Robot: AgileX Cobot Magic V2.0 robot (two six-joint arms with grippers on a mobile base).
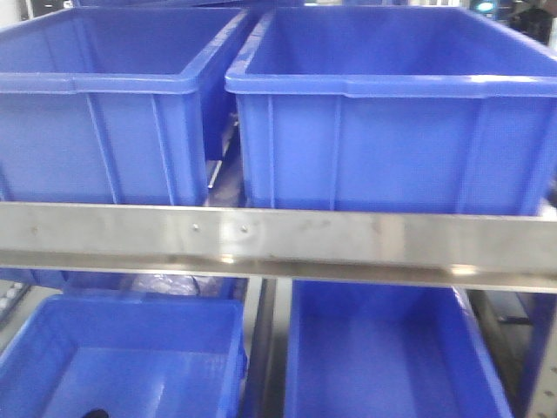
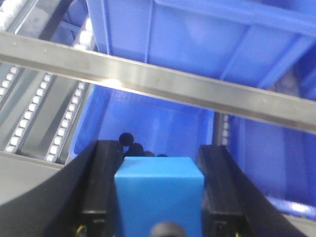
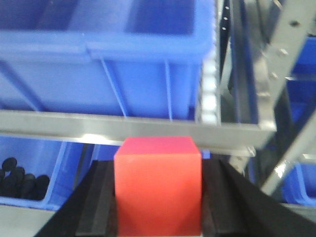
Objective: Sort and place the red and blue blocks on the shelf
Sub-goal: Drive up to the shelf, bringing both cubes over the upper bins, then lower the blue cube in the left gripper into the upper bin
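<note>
- left end effector [image 2: 160, 165] is clamped on the blue block [image 2: 159, 197], held up right in front of the shelf [image 2: 148, 81] rail, with the lower bin [image 2: 148, 123] beyond it
- right end effector [image 3: 159, 170] is squeezing the red block [image 3: 158, 185], facing the shelf too, under the upper bin [image 3: 98, 64]

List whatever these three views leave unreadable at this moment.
Front view: both arms and blocks are out of frame; a dark thing in the lower left bin is cut by the bottom edge.
Left wrist: the blue block in the left pincer runs off the bottom edge and hides part of the dark lumps behind.
Right wrist: blur leaves the dark items unidentifiable; the red block in the right pincer is cut by the bottom edge.
</note>
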